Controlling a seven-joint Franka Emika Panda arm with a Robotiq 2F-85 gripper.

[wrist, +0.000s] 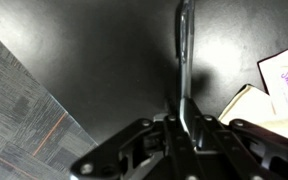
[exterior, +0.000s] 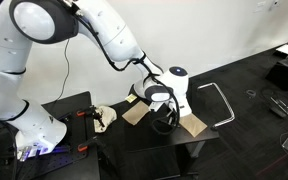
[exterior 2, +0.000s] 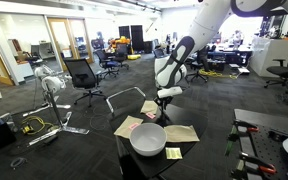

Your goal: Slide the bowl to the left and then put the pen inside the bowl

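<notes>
Two dark fingers of the gripper (wrist: 189, 125) are drawn together in the wrist view, clamped on the pen (wrist: 185, 55). The pen is a slim grey, slightly glossy stick that runs straight out from between them over the black tabletop. In both exterior views the gripper (exterior 2: 164, 100) points down from the white arm (exterior: 104, 35) and hangs above the table, not touching it. The bowl (exterior 2: 147, 138) sits on the dark table (exterior 2: 199, 162) just in front of and below the gripper as an exterior view shows it, nearer the camera and a little apart from the fingers. It is round, shallow and plain white, with a smooth unmarked rim and nothing visible inside. It is about as wide as one of the paper sheets around it. One tan sheet (exterior 2: 129, 126) lies flat, touching or partly tucked under the bowl's side. Another tan sheet (exterior 2: 181, 132) lies flat just beside the bowl on the opposite side. A small yellow note (exterior 2: 173, 153) lies near the bowl's front edge, on that same side. Beyond the bowl, right by the gripper, a small pinkish piece (exterior 2: 150, 106) lies on the table. From the opposite side, the gripper (exterior: 164, 122) hangs between two tan sheets (exterior: 134, 112), and the bowl cannot be made out there. In the wrist view a white card with purple writing (wrist: 284, 80) and a tan edge (wrist: 246, 105) lie to one side of the pen, and grey carpet (wrist: 24, 110) shows past the table's edge.
</notes>
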